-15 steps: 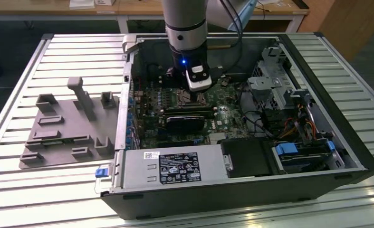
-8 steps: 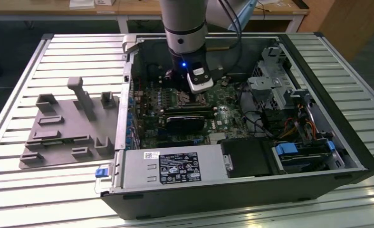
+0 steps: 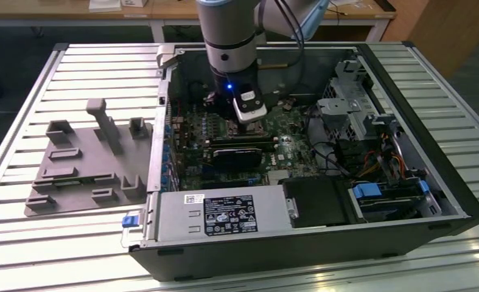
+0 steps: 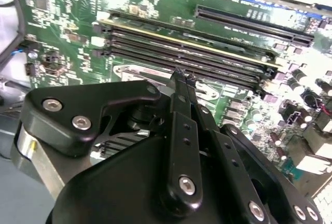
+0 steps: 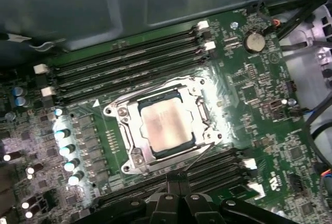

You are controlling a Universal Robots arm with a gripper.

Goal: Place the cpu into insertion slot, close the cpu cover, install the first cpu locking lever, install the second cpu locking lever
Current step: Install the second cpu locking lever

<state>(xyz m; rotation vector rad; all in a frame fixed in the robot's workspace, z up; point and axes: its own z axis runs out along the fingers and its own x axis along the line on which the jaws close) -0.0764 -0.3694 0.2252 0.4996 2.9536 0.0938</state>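
The cpu (image 5: 165,127) lies flat in the insertion slot (image 5: 147,101), its dull silvery top showing through the cut-out of the cpu cover (image 5: 129,137). The cover is down around it on the green motherboard. A thin metal lever (image 5: 199,155) runs along the cover's edge nearest my fingertips. My gripper (image 5: 179,176) is shut, its two black fingers pressed together just beside that lever, and I cannot tell whether it touches. In the second wrist view the gripper (image 4: 182,74) points down at the board by the memory slots. In the exterior view the gripper (image 3: 241,128) hangs inside the open computer case.
Black memory slots (image 5: 129,63) flank the socket on both sides, with a second bank (image 5: 212,175) near the fingers. A coin battery (image 5: 254,41) and several capacitors (image 5: 65,149) stand nearby. The case walls (image 3: 304,243), power supply (image 3: 223,216) and cables (image 3: 345,159) crowd around. A grey fixture plate (image 3: 85,164) lies at the exterior view's left.
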